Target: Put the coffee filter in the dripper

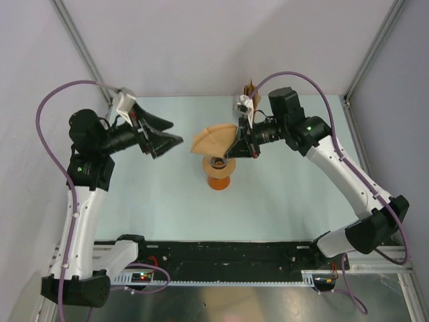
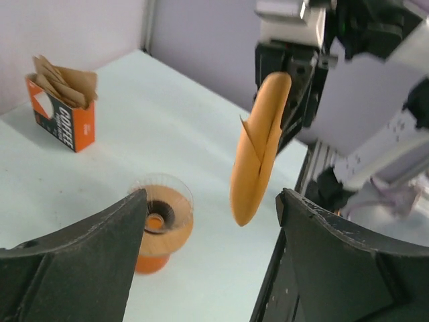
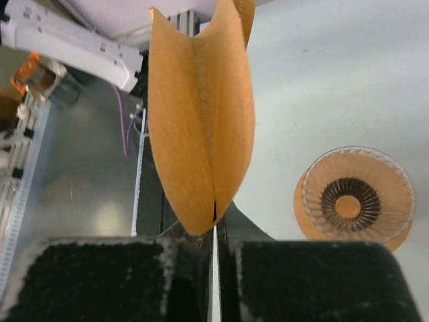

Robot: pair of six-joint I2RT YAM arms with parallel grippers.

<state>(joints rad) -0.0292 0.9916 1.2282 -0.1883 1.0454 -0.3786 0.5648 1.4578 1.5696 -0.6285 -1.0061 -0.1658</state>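
Seemingly just above the dripper [image 1: 218,164], the coffee filter [image 1: 213,139] fans leftward from the right tool [image 1: 236,144] clamped on it; left tool [image 1: 173,135] stands apart, farther off

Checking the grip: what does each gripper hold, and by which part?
The right gripper pinches the filter by its narrow end. The left gripper is open and holds nothing.

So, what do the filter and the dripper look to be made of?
The filter is probably thin matte light-brown paper: it folds along a crease and bows softly. The dripper is glossy and clear, plastic or glass, I can't tell which: the orange base shows through its ribbed wall.
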